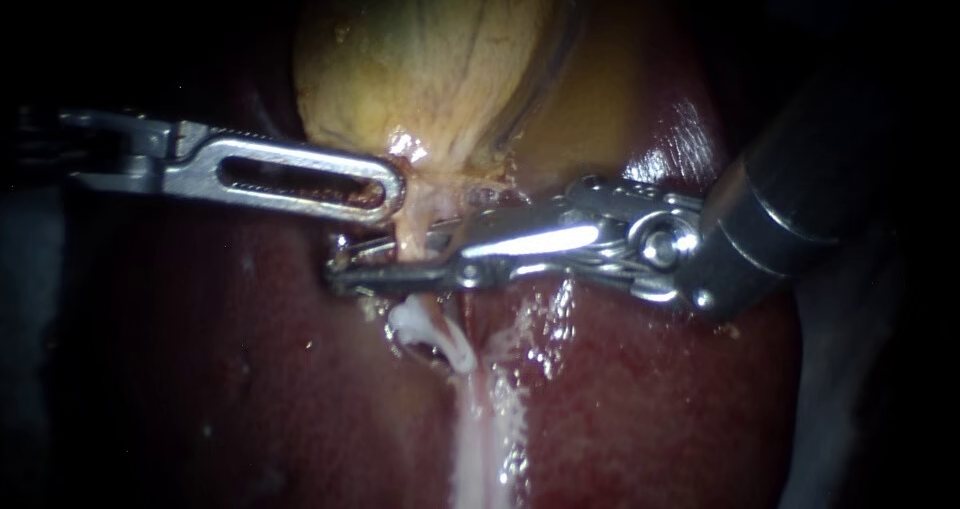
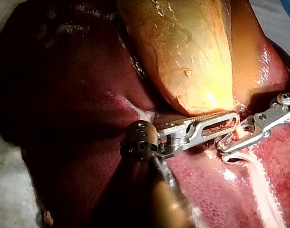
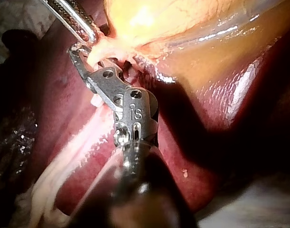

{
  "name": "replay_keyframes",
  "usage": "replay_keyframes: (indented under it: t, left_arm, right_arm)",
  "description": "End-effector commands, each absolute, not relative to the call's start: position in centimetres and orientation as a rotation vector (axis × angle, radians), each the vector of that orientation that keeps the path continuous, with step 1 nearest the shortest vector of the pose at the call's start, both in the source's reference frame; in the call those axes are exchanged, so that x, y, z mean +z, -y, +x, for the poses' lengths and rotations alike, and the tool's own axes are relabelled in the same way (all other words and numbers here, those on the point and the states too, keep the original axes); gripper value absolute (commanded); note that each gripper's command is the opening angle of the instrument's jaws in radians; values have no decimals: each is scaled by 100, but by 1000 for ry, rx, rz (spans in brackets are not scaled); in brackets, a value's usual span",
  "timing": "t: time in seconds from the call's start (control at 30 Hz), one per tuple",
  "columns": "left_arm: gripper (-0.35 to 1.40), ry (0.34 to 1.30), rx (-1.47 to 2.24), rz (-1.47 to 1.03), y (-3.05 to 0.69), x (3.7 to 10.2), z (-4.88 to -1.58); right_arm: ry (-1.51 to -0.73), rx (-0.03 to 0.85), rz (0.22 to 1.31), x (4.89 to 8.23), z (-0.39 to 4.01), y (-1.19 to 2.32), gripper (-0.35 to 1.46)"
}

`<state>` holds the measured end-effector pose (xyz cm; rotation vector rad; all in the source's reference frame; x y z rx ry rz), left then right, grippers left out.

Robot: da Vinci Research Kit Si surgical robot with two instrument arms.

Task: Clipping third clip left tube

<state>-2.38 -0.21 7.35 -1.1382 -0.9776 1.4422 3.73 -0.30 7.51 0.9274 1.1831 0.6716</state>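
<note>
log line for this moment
left slotted steel instrument beside yellow bulbous gallbladder | right steel instrument open astride pale thin tube

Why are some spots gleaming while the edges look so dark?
Endoscope view: light pools centrally, borders go black; glare streaks the silver metal right instrument and the wet dark-red liver. Left wrist view: a hot spot on the yellow, bulging gallbladder; liver darkens beside the metal left instrument. Right wrist view: glare whitens the gallbladder; shadow lies on liver beside the right instrument.
</note>
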Motion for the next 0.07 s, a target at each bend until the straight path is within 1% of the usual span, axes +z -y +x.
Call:
replay_keyframes:
  t: [0.03, 0.07]
  left_arm:
    - [-35, 979, 1442, -1139, 21, 735, -238]
    - [-35, 979, 1442, -1139, 21, 735, -238]
  right_arm:
    - [-1183, 674, 929, 753, 373, 30, -35]
    - [-1183, 674, 929, 754, 373, 30, -35]
